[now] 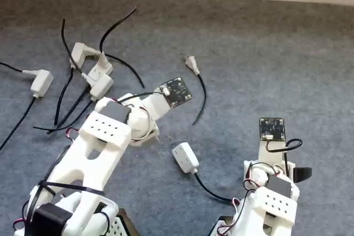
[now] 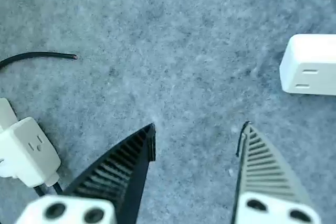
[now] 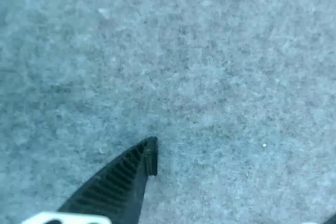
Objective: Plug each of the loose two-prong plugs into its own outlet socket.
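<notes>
The left arm's jaws stand spread over the grey desk [image 2: 173, 35], pinching nothing. A white near socket [image 2: 26, 150] lies just beside one black finger [image 2: 131, 161], and a far socket [image 2: 310, 64] lies beyond the other finger. The right arm's jaws are spread wide too, empty above the desk.

In the high view, the loose two-prong plug [image 1: 192, 63] lies at one o'clock from the left arm's wrist board [image 1: 176, 92], its black cord [image 1: 202, 100] trailing toward six. A lone socket [image 1: 185, 157] sits at six o'clock of that board. The clustered sockets [image 1: 91, 67] lie at about nine.
</notes>
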Controlling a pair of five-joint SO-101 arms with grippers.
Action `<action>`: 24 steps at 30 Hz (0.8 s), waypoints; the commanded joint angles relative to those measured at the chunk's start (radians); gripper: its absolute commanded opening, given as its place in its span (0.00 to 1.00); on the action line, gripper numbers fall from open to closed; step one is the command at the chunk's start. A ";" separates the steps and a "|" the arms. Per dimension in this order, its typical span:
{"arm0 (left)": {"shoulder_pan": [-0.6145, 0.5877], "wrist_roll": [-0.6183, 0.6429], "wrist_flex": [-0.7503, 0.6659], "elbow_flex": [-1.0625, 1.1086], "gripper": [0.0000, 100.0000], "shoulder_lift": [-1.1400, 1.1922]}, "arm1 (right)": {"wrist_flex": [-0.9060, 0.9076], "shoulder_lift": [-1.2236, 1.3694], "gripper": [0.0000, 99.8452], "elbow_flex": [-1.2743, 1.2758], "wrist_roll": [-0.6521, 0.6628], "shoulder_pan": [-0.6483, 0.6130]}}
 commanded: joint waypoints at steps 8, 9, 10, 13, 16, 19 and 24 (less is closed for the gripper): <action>0.254 0.345 -0.087 -0.041 0.26 0.002 | -0.024 -0.005 0.52 -0.008 0.011 0.104; 0.255 0.388 -0.098 -0.041 0.26 0.002 | -0.027 -0.005 0.52 -0.007 0.011 0.102; 0.263 0.420 -0.106 -0.041 0.26 0.002 | -0.027 -0.005 0.52 -0.007 0.011 0.102; 0.323 0.479 -0.103 -0.039 0.26 0.002 | -0.025 -0.005 0.52 -0.007 0.012 0.101; 0.404 0.489 -0.069 -0.022 0.26 0.004 | -0.024 -0.005 0.52 -0.005 0.012 0.067; 0.429 0.488 -0.068 0.010 0.26 0.038 | -0.024 -0.005 0.52 -0.004 0.012 0.056; 0.377 0.485 -0.135 0.035 0.26 0.278 | -0.024 -0.005 0.52 -0.001 0.037 0.056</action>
